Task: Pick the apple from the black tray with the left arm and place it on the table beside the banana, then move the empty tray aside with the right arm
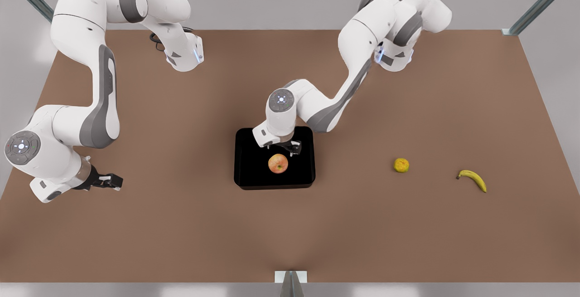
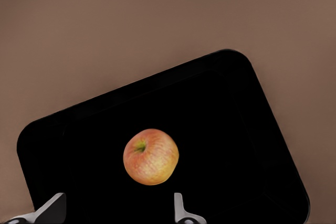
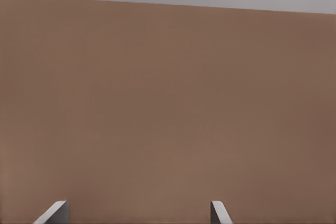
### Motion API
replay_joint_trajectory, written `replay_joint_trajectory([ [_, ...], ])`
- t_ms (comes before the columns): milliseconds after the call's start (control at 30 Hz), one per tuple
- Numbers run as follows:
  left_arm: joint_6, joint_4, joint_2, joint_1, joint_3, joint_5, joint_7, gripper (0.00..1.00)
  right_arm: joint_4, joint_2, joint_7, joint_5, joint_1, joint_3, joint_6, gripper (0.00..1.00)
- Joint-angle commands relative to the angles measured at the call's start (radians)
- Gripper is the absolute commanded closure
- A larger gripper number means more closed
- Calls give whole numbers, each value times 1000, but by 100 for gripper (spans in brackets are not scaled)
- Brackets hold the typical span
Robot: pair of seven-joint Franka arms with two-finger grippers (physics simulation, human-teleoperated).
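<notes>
Left gripper (image 1: 284, 146) hangs wide open just over the apple (image 1: 277, 163) in the black tray (image 1: 247, 174), right gripper (image 1: 110, 181) waiting open, holding nothing.

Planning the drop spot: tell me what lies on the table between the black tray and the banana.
In the front view, one small yellow-orange fruit sits between the black tray and the banana, nearer the banana; otherwise bare table.

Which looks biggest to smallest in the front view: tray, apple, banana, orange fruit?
1. black tray
2. banana, longer than the apple is wide
3. apple
4. yellow-orange fruit
</notes>
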Motion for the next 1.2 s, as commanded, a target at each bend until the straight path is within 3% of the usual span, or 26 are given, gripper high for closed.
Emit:
replay_joint_trajectory([
  [0,47,-4,23,-11,0,47,-766,0,1,-1,-2,1,1,0,-11,0],
  [533,211,-51,114,-14,0,76,-678,0,1,-1,-2,-2,1,1,-11,0],
  [1167,268,-51,172,-22,0,136,-680,0,1,-1,-2,-2,-1,0,-11,0],
])
